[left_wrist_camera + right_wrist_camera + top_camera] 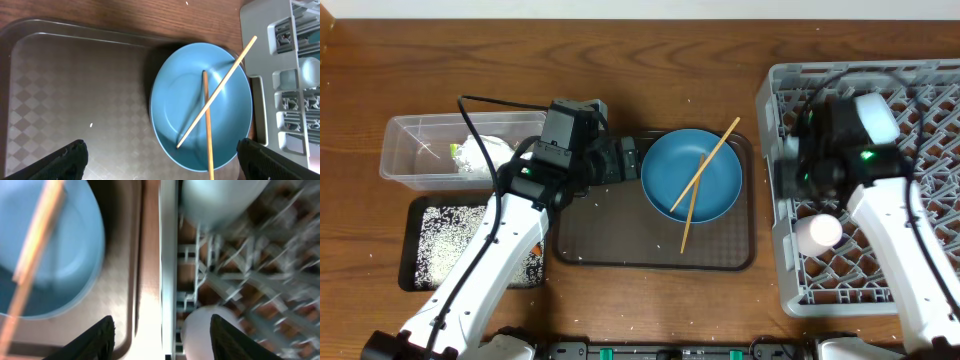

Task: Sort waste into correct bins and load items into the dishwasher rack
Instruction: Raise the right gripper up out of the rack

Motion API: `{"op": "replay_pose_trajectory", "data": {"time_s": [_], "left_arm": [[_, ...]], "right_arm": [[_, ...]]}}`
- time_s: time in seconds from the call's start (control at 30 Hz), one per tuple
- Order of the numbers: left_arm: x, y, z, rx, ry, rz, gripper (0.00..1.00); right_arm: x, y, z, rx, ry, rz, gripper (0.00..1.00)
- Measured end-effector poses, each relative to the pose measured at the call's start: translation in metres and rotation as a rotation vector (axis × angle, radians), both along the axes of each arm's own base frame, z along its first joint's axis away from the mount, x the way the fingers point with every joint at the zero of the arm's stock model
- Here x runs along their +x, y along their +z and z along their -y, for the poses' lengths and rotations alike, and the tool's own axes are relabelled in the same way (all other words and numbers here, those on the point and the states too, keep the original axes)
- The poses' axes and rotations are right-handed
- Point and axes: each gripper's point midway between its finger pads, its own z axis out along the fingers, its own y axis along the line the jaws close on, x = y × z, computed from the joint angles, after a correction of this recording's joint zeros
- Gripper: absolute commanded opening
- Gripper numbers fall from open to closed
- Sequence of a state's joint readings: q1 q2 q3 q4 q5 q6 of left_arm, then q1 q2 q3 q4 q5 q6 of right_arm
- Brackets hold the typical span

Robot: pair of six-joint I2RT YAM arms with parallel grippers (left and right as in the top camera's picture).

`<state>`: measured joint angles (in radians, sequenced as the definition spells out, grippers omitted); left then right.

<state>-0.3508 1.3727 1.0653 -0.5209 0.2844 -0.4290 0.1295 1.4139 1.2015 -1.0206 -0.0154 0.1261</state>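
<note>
From overhead, the large round blue plate point(692, 190) lies on the dark brown rectangular serving tray point(610, 240) with two thin wooden chopsticks point(705, 164) crossed on it. A white-pink cup point(818, 232) sits in the large light grey plastic rack point(920, 90). The left wrist view shows the left gripper point(160, 152) over the tray by the plate, its fingers spread wide and empty. The blurred right wrist view shows the right gripper point(162, 330) with fingers apart, holding nothing, over the rack's edge next to the tray.
</note>
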Motion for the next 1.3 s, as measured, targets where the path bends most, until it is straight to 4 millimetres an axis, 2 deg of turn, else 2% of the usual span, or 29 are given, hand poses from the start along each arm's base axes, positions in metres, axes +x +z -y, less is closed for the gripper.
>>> {"op": "replay_pose_trajectory", "data": {"time_s": [0.07,0.1,0.13,0.2,0.4,1.3], "left_arm": [[0.0,0.0,0.0,0.0,0.0,0.0,0.98],[0.0,0.0,0.0,0.0,0.0,0.0,0.98],[0.0,0.0,0.0,0.0,0.0,0.001,0.98],[0.0,0.0,0.0,0.0,0.0,0.001,0.98],[0.0,0.0,0.0,0.0,0.0,0.001,0.98],[0.0,0.0,0.0,0.0,0.0,0.0,0.98]], "right_arm": [[0.008,0.021,-0.003,0.021,-0.002,0.039,0.8],[0.011,0.03,-0.006,0.038,-0.001,0.053,0.96],[0.011,0.035,-0.009,0.054,-0.002,0.059,0.99],[0.011,0.041,-0.015,0.089,0.015,0.061,0.99],[0.008,0.041,-0.023,0.132,0.027,0.047,0.99],[0.007,0.042,-0.026,0.147,0.033,0.045,0.99]]}}
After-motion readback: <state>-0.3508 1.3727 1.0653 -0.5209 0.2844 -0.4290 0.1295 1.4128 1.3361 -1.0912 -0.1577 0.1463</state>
